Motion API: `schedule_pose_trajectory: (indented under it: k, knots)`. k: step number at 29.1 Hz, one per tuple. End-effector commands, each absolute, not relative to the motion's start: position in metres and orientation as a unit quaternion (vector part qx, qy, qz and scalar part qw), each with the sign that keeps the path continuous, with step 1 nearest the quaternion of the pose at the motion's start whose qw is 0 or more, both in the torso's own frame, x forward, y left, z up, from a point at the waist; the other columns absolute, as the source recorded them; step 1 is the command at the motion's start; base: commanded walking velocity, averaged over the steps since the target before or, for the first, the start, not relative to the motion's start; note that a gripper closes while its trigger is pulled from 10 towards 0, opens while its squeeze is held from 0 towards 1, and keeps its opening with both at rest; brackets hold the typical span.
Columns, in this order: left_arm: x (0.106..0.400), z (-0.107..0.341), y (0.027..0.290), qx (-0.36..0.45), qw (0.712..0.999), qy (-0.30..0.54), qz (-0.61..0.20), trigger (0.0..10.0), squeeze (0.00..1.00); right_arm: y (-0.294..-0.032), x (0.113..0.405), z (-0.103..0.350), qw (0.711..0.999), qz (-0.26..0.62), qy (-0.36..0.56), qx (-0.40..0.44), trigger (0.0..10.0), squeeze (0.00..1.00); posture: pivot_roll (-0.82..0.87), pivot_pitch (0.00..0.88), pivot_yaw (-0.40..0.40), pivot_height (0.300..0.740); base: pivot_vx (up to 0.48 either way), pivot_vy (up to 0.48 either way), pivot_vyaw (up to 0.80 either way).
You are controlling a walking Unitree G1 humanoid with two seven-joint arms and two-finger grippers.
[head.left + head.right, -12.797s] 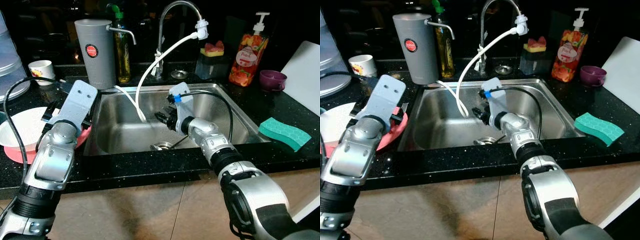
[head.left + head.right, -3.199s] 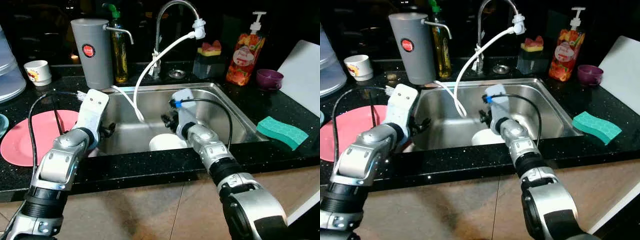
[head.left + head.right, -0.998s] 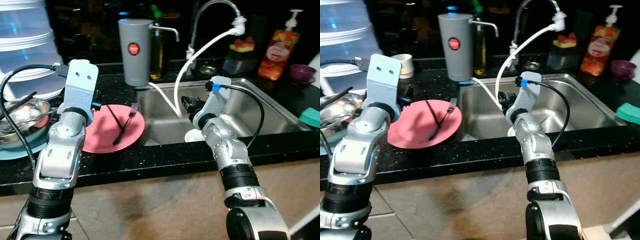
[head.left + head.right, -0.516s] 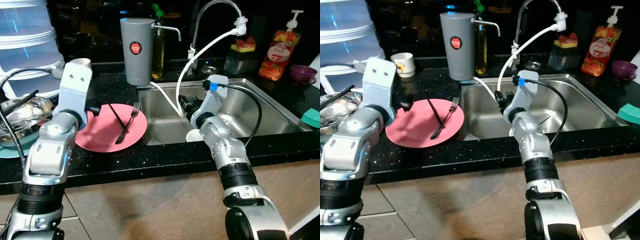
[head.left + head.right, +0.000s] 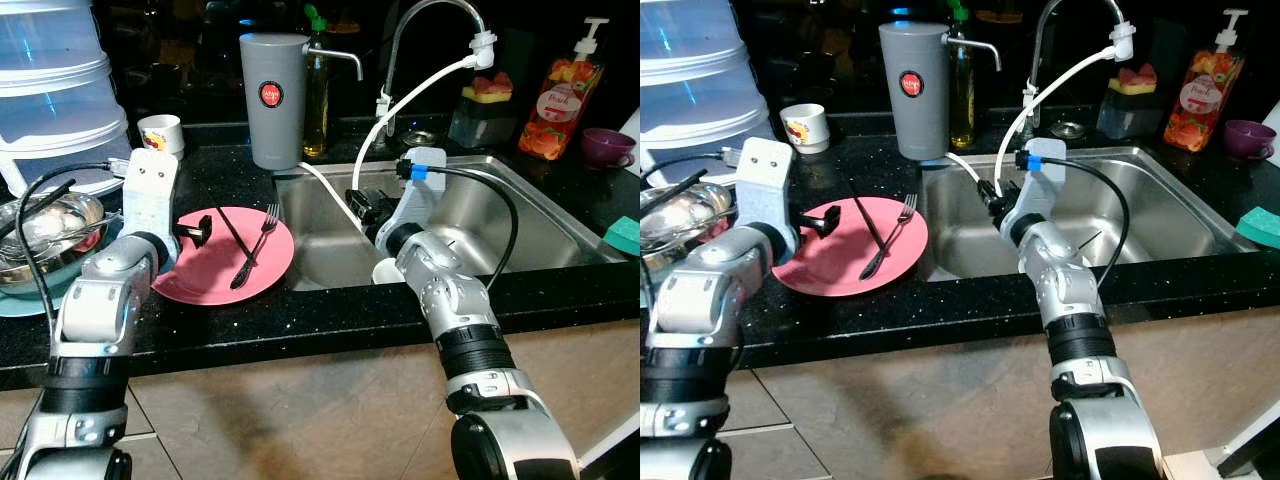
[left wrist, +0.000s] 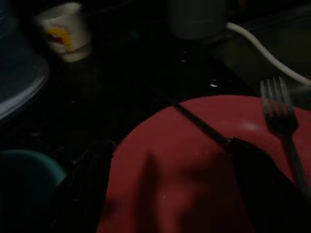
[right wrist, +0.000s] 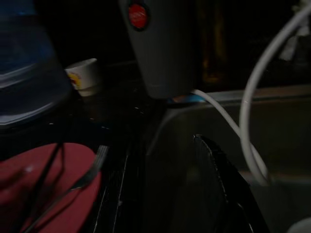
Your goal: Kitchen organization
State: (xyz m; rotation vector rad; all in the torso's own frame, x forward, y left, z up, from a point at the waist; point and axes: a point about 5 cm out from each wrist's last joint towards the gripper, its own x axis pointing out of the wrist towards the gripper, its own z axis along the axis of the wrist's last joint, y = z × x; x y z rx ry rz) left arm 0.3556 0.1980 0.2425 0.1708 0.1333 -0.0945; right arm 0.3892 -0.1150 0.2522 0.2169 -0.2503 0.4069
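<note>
The left gripper [image 5: 198, 232] now sits low over the left rim of the pink plate [image 5: 205, 268]; half a second ago it was at about the same height and in much the same spot. Its two black fingers are spread apart with nothing between them, one on either side of the plate's near rim in the left wrist view. The plate lies on the black counter [image 5: 300, 310] just left of the sink [image 5: 520, 215], carrying a fork [image 5: 256, 243] and a dark utensil [image 5: 232, 228] that cross each other near the plate's sink-side edge.

The right gripper [image 5: 362, 205] hangs above the sink by its left wall, close to the white hose [image 5: 400, 105]; it has drifted slightly toward that wall. Its fingers look a little apart and empty. A white bowl [image 5: 385, 271] shows at the sink's front edge behind the right arm.

The left gripper's position suggests the plate, or the cutlery on it, is the next thing to be cleared, probably into the sink. Nothing is gripped yet, and lifting the plate could let the loose cutlery slide off.
</note>
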Motion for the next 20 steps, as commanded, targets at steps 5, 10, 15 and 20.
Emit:
schedule_pose_trajectory:
  k: [5, 10, 15, 20]
  knots:
    - [0.364, 0.231, 0.201, 0.135, 0.986, 0.091, -0.044, 10.0, 0.0, -0.113, 0.385, 0.255, 0.96, 0.214, -0.142, 0.111, 10.0, 0.0, 0.12, 0.064, 0.018, 0.74, 0.0, 0.0, 0.0]
    - [0.374, 0.229, 0.203, 0.193, 0.977, 0.077, -0.037, 10.0, 0.0, -0.112, 0.383, 0.253, 0.957, 0.223, -0.145, 0.114, 10.0, 0.0, 0.12, 0.07, 0.014, 0.74, 0.0, 0.0, 0.0]
    - [0.38, 0.244, 0.196, 0.217, 0.975, 0.025, -0.05, 10.0, 0.0, -0.108, 0.382, 0.258, 0.952, 0.236, -0.156, 0.116, 10.0, 0.0, 0.12, 0.071, 0.009, 0.74, 0.0, 0.0, 0.0]
    - [0.382, 0.247, 0.184, 0.21, 0.975, -0.001, -0.076, 10.0, 0.0, -0.107, 0.383, 0.259, 0.951, 0.246, -0.157, 0.106, 10.0, 0.0, 0.12, 0.065, 0.007, 0.74, 0.0, 0.0, 0.0]
